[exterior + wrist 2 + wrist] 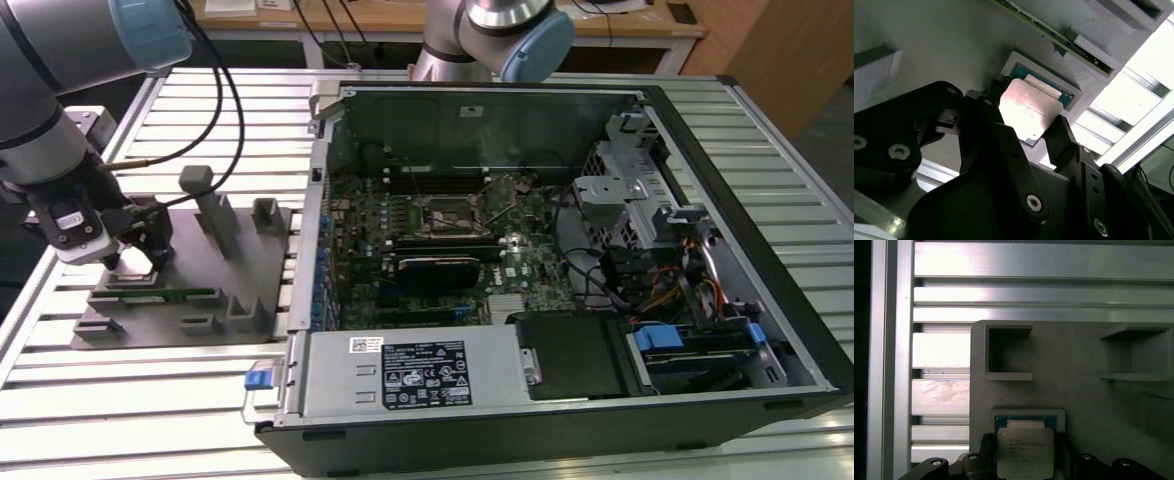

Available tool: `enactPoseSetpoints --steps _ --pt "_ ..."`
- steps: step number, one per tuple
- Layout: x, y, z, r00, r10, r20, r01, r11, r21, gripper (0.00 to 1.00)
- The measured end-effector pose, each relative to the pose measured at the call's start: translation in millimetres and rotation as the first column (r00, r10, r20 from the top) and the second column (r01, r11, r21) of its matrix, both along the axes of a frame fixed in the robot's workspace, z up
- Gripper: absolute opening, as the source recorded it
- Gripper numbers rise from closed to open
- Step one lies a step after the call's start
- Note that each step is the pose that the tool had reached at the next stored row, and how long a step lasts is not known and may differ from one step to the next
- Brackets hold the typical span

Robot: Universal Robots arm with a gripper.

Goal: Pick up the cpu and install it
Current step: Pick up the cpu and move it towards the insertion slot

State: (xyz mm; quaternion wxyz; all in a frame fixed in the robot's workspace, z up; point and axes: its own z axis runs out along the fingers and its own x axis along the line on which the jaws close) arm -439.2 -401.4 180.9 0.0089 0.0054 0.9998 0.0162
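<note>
A slatted aluminium table carries an open black computer case lying on its side — green motherboard exposed, black-framed socket near its middle, silver power supply along one edge. Just beside the case, at the exterior view's left, sits a grey tray with a thin green memory stick on it

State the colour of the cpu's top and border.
Silvery-white metal top, blue-green border; the small flat square cpu shows best in the first wrist view.
</note>
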Motion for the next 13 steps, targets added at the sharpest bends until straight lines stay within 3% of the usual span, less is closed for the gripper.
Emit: enactPoseSetpoints --steps 8,13 --pt "-0.1 0.0 0.8 1.0000 0.000 0.0000 0.000 1.0000 0.0003 0.62" --pt "0.0 0.0 0.8 1.0000 0.000 -0.0001 0.000 1.0000 0.0006 0.54"
